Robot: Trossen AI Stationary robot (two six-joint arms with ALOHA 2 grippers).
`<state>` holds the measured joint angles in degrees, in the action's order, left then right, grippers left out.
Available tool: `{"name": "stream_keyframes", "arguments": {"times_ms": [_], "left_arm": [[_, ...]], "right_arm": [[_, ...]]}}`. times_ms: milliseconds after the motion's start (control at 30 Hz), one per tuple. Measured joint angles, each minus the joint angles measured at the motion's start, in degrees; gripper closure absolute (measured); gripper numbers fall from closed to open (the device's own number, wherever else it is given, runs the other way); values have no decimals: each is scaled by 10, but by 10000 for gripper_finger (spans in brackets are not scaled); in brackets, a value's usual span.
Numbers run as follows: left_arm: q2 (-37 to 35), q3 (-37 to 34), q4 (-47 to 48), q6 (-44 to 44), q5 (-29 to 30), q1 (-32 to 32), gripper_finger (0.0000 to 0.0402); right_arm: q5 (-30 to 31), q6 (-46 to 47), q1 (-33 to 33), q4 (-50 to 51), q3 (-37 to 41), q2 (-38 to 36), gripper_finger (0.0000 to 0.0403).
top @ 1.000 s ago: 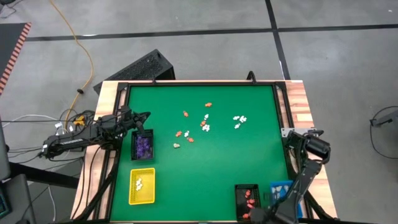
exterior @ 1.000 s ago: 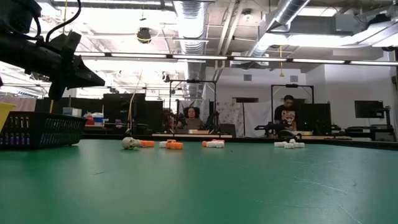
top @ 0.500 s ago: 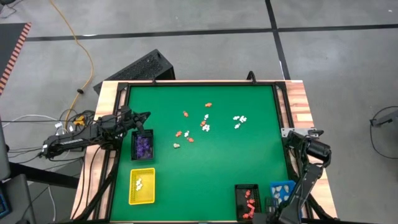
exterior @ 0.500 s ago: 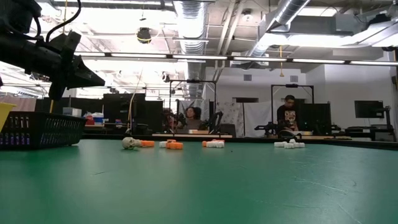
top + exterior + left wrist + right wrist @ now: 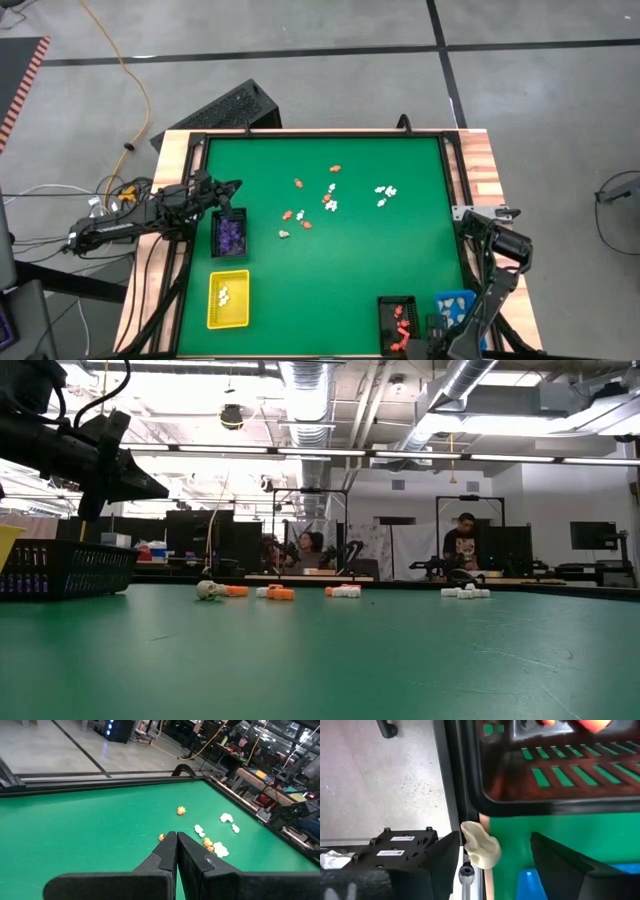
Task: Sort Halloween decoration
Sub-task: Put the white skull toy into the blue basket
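Tiny Halloween decoration figures lie loose on the green mat: orange ones [image 5: 298,183], white ones [image 5: 385,190] and a cream one [image 5: 284,234]. My left gripper [image 5: 238,186] hangs shut and empty over the mat's left edge, above the black basket [image 5: 231,233] of purple figures. At the near right corner my right gripper [image 5: 495,836] points down, open, between the black tray [image 5: 398,322] of orange-red figures and the blue tray [image 5: 455,303]. A cream figure [image 5: 480,851] shows between its fingers, close beside one of them. My right gripper's fingers stand wide apart, pointing down. The cream figure [image 5: 479,845] sits right by the inner side of one finger [image 5: 447,851]. I cannot tell whether it touches that finger.
A yellow tray [image 5: 227,297] with white figures stands at the near left. A dark rail [image 5: 455,780] frames the mat, with bare floor beyond it. People sit at desks far behind the table [image 5: 462,540].
My right gripper has shifted a little toward the table's right edge, off the black tray and toward the blue tray, so more of the black tray shows.
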<state>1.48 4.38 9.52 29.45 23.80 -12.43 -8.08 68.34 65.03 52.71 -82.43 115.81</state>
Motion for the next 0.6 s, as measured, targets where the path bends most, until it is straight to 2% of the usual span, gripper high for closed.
{"name": "stream_keyframes", "arguments": {"times_ms": [300,433,600], "left_arm": [[0,0,0,8,0,0,401],[0,0,0,8,0,0,401],[0,0,0,8,0,0,401]], "right_arm": [[-4,0,6,2,0,13,177],[-5,-10,1,7,0,14,218],[-34,-16,-8,21,0,14,291]]}}
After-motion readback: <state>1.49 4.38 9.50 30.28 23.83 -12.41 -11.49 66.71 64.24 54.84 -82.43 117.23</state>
